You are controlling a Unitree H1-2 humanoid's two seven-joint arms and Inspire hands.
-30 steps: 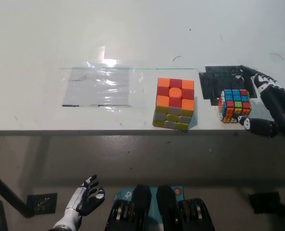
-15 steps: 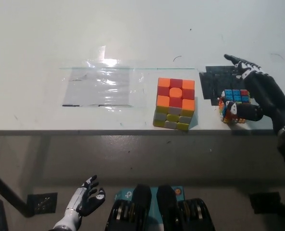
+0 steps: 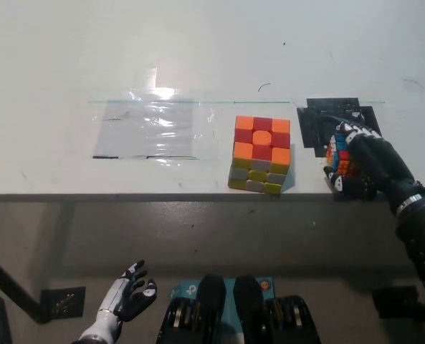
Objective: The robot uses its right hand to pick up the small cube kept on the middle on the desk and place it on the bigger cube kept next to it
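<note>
Fingers (image 3: 366,147) of the black right hand (image 3: 363,166) are now wrapping over the small cube (image 3: 339,154), where a second ago they were standing spread beside it, so you are looking at the grasp closing rather than the approach. The small cube is sitting near the front edge of the desk (image 3: 198,50), on a black patch (image 3: 327,115), just right of the bigger cube (image 3: 261,154), and it is not yet lifted as far as you can judge. The black forearm is reaching in from the lower right, palm draped over the cube's top and right side. The white left hand (image 3: 126,297) is resting below the desk edge, fingers loosely apart, holding nothing.
</note>
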